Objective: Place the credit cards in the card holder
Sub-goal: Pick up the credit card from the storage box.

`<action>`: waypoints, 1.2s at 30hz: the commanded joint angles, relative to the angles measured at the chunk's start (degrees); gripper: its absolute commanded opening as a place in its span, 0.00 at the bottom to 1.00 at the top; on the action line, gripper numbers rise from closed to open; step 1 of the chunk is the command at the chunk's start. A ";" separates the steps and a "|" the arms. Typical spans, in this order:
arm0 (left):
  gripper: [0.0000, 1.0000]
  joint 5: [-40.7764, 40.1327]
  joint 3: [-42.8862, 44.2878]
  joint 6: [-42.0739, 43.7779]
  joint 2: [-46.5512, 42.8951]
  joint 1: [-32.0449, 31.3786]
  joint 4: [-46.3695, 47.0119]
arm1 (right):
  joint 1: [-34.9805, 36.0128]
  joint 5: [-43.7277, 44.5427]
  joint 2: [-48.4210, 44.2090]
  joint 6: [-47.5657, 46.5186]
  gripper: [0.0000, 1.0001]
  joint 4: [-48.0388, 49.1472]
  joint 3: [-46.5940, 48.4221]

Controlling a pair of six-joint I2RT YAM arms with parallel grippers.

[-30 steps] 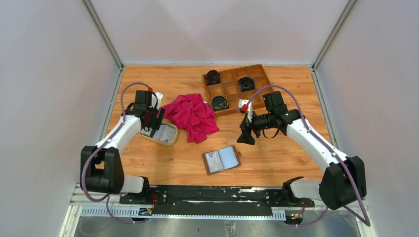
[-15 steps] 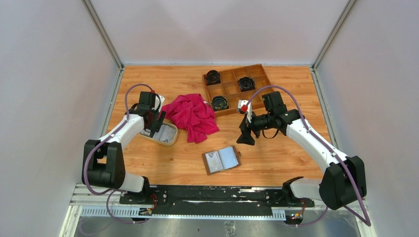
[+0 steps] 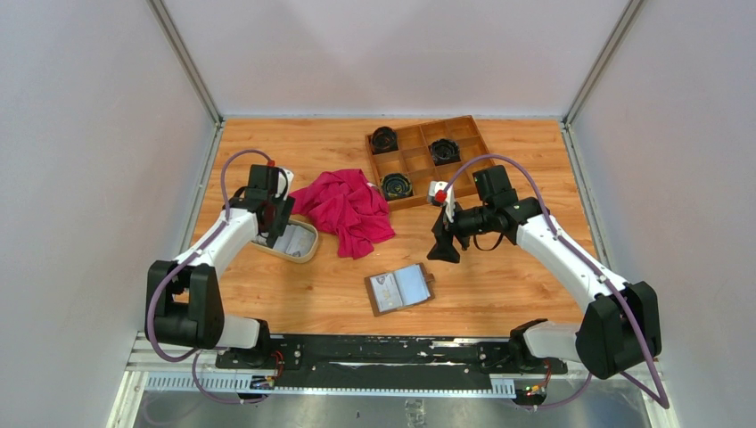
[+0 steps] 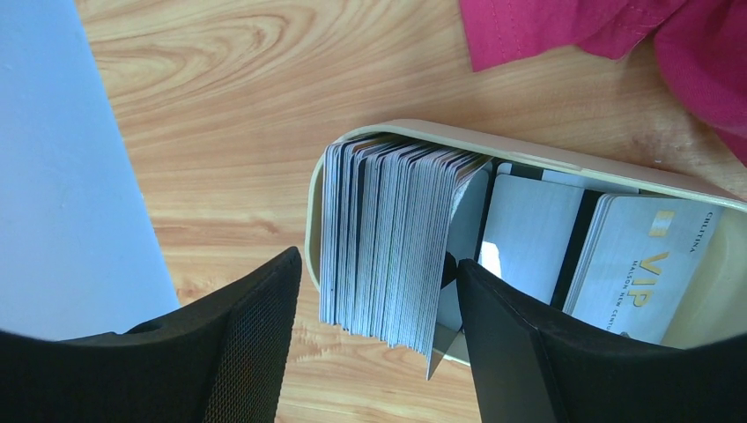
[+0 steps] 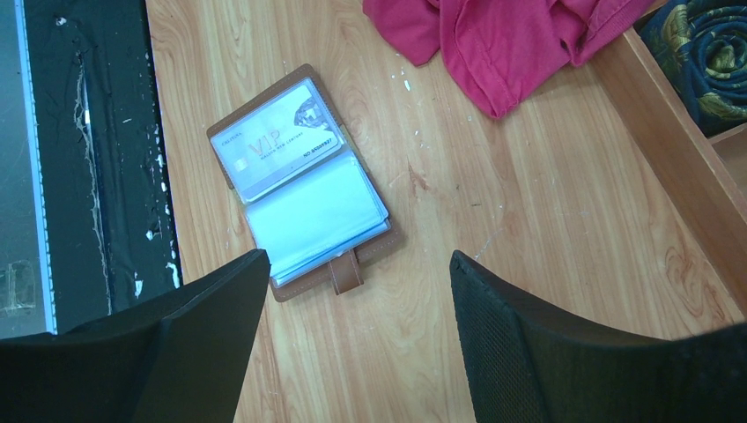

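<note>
A: Where were the credit cards?

B: Nearly all in the cream dish, just left of the pink cloth. A thick bundle stood on edge at the dish's end away from the cloth, and a few more lay flat at the end nearer the cloth.

A: Were any in the card holder?

B: One pale VIP card showed behind a clear pocket, and the pocket beside it looked empty. I'd judge the job barely begun, with the whole bundle left to move.

A: And the holder itself?

B: It lay open and flat on the near side of the cloth, well apart from the dish.

A: The grippers?

B: The left gripper hung right over the bundle, fingers spread wide, one on each side of it. Neither was clearly touching, and nothing was pinched. The right gripper was also spread and empty. It hovered to the right of the cloth, above the holder, which in its own view lay just beyond its fingertips.
</note>
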 commanded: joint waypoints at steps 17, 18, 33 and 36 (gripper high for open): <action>0.46 -0.86 3.08 -2.72 3.02 0.20 -3.15 | 1.45 -1.23 0.27 -1.63 0.79 -1.69 1.44; 0.46 -0.82 3.18 -2.82 3.19 0.18 -3.24 | 1.49 -1.24 0.28 -1.67 0.79 -1.71 1.43; 0.29 -1.46 4.62 -4.14 4.25 0.11 -4.85 | 2.14 -1.15 0.79 -2.11 0.79 -2.22 1.47; 0.26 -1.65 4.71 -4.11 4.39 -0.14 -5.05 | 2.26 -1.15 0.86 -2.20 0.79 -2.30 1.53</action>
